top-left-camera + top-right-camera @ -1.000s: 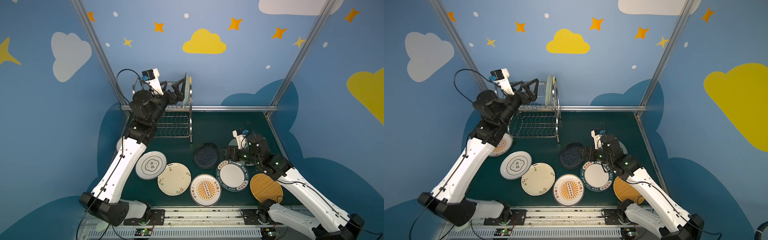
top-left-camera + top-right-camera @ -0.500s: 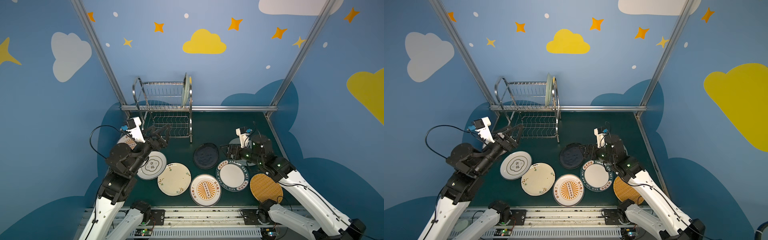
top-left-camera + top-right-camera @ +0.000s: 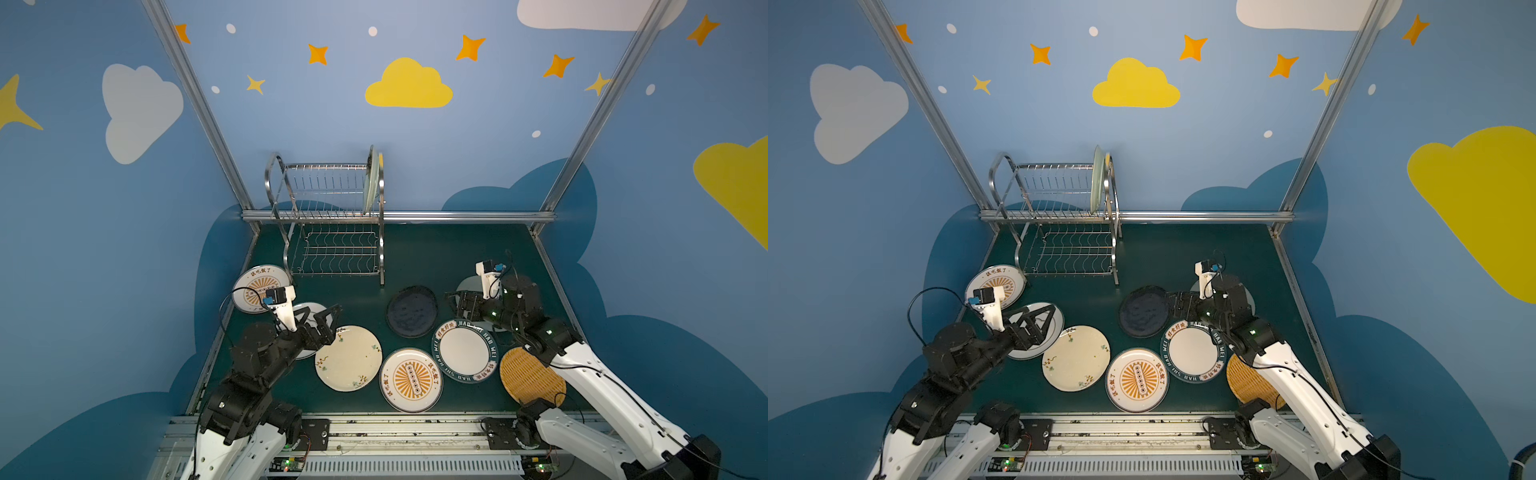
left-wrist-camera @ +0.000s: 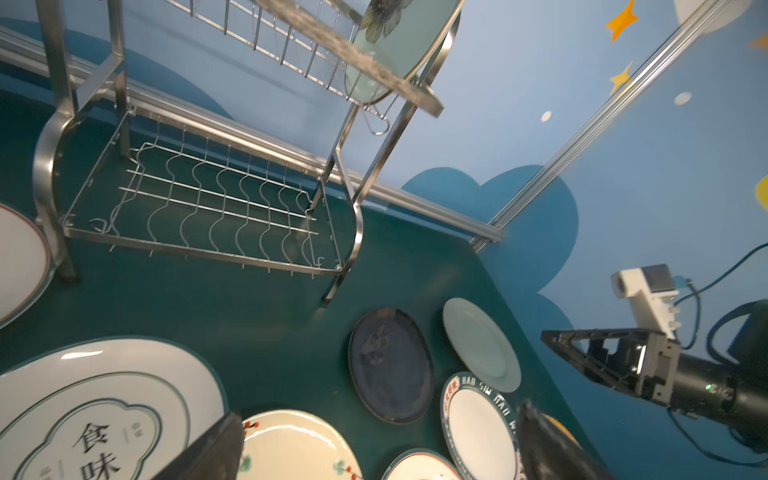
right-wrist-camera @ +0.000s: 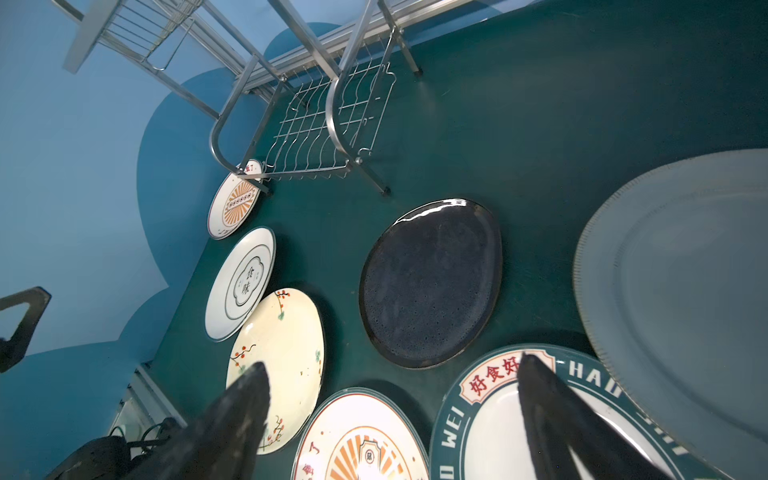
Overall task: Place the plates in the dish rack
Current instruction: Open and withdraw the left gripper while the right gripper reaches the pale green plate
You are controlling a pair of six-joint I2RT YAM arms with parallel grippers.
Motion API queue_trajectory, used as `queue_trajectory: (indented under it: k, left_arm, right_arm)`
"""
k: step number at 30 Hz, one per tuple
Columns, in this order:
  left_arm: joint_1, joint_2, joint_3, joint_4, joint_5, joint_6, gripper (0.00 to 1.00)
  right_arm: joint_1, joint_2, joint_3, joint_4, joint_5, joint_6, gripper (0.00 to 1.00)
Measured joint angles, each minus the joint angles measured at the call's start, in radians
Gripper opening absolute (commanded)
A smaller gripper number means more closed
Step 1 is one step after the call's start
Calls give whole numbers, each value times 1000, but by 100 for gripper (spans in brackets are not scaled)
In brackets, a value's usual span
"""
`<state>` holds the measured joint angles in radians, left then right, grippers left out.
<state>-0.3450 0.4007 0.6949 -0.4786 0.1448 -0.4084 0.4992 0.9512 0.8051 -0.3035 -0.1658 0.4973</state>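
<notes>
green plate [image 3: 466,285] mostly hidden, yellow plate [image 3: 1246,384] half-covered

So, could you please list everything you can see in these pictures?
dish rack: one, steel, back left
pale green plates: two, one upright in rack's upper tier, one flat at right
orange-sunburst plates: two, white, front centre and by rack's left foot
cloud-emblem plate: one, white, left
cream floral plate: one, cream, front left
black plate: one, black, centre
teal-rimmed plate: one, white, right of centre
yellow woven-look plate: one, yellow, front right
table: one, dark green
walls: blue, clouds and stars
left hand: one, black, open, above cloud-emblem plate
right hand: one, black, open, beside black plate
</notes>
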Motion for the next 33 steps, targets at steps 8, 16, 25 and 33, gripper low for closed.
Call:
queue_trajectory:
  k: [8, 16, 25, 33]
  left_arm:
    - [0, -64, -62, -83, 8, 34, 100]
    - [0, -80, -65, -85, 85, 37, 100]
    - [-1, 10, -65, -85, 243, 51, 100]
    - [-17, 34, -65, -80, 307, 54, 100]
  right_arm:
    - [-69, 34, -31, 16, 21, 7, 91]
    - [-150, 57, -99, 46, 25, 19, 91]
    - [-348, 68, -118, 43, 47, 50, 91]
    - [-609, 106, -220, 60, -3, 106, 91]
